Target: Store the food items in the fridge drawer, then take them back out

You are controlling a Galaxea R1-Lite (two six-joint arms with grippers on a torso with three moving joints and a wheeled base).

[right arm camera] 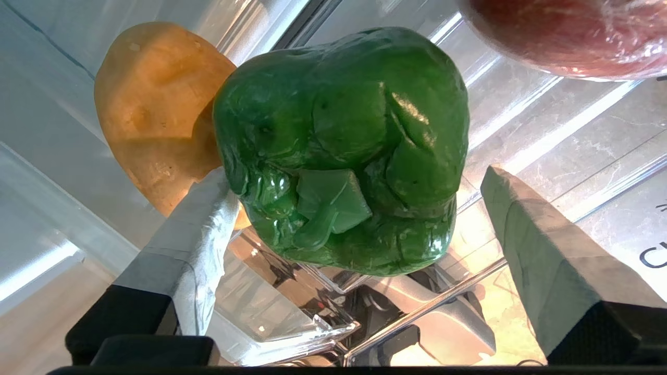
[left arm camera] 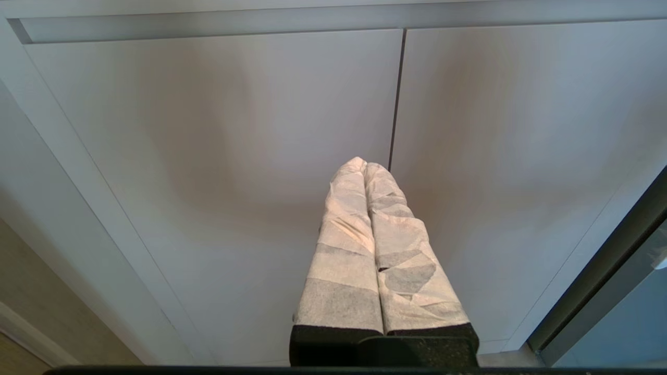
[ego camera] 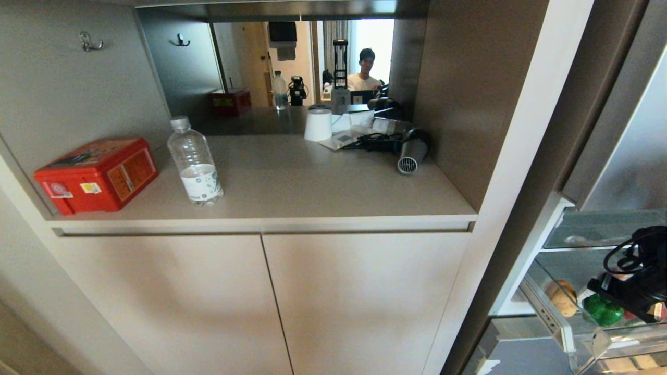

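The right gripper (right arm camera: 359, 208) reaches down into the clear fridge drawer (ego camera: 568, 333) at the far right edge of the head view, its jaws spread wide. Between them sits the dark-green bell pepper (right arm camera: 341, 146), stem end turned toward the wrist camera. One taped finger (right arm camera: 195, 250) lies against the pepper's side or just beside it; the pictures do not settle whether they touch. The other finger stands clearly apart from the pepper, with bare drawer floor showing in the gap. Nothing is clamped: the pepper rests on the drawer floor.

Beyond the nearer finger, on the far side of the pepper, lies the tan potato (right arm camera: 151, 109), pressed up close to the pepper. A reddish, plastic-wrapped item (right arm camera: 568, 36) lies further off past the open finger; only its edge shows.

In the head view the potato (ego camera: 561, 298) and pepper (ego camera: 602, 311) lie side by side in the drawer beneath the dark wrist.

The left gripper (left arm camera: 365, 164) hangs parked before the pale cabinet doors (left arm camera: 219, 156), its taped fingers pressed together and empty.
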